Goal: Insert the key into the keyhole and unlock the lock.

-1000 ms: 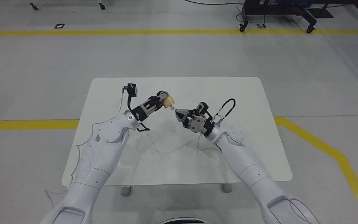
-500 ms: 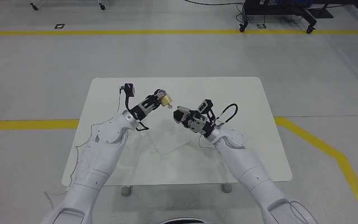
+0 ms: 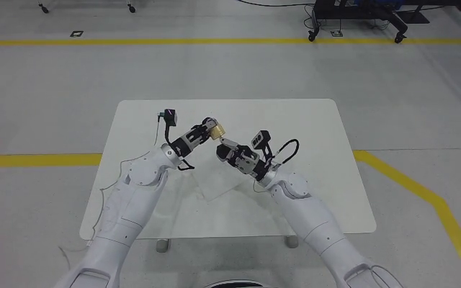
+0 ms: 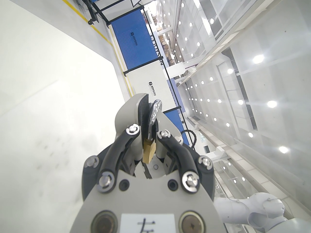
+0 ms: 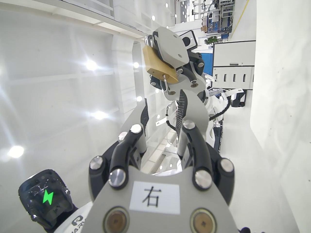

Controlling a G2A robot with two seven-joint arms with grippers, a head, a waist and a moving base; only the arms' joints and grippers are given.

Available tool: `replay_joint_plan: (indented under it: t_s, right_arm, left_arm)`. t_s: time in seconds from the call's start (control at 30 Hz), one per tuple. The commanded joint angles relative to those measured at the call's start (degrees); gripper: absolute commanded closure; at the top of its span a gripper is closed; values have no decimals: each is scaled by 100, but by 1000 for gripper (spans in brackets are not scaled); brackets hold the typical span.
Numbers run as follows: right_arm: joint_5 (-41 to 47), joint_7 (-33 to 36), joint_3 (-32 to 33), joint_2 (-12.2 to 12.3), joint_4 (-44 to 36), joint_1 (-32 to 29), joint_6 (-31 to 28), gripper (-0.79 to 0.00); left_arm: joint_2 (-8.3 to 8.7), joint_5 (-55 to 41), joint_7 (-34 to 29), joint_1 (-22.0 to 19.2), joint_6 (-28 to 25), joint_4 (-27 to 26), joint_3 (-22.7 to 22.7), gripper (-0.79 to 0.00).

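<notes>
Closing in from the lower right, my right fingers (image 5: 194,105) have crept up and left over the last half second. The gap to the lock (image 3: 215,130) in the top view has narrowed, while the left arm has barely shifted. I see the left fingers (image 4: 126,120) pressed together on the brass lock, with its flat bottom face sticking out past them. They hold it in the air above the white table (image 3: 310,122), a little left of the frame's centre in the top view. The right fingers are open and no longer hold the key (image 5: 166,80). From the right wrist camera, the key's thin metal shaft meets the lock's bottom face at the keyhole; how deep it sits I cannot tell. In the top view the right fingers sit just below and right of the lock.
</notes>
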Motion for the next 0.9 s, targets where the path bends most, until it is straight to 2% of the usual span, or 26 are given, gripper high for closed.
replay_joint_plan:
  t_s: [0.0, 0.17, 0.23, 0.43, 0.73, 0.87]
  right_arm:
    - [62, 6, -20, -15, 90, 50, 42, -172]
    - [170, 6, -60, -46, 251, 155, 143, -77]
    - [244, 20, -75, -60, 302, 193, 225, 0]
    - [764, 620, -67, -81, 456, 296, 737, 0]
    - [1845, 1966, 73, -73, 952, 500, 2178, 0]
    - [1908, 2185, 122, -59, 1132, 600, 2351, 0]
  left_arm:
    - [3, -8, -44, 10, -41, -10, -5, 0]
    - [18, -26, -161, 35, -166, -36, -44, 0]
    - [23, -16, -267, 50, -257, -60, -31, 0]
    - [59, -103, -538, 109, -594, -58, -117, 0]
    - [90, -254, -666, 139, -873, -7, -219, 0]
    - [95, -266, -689, 137, -956, 5, -221, 0]
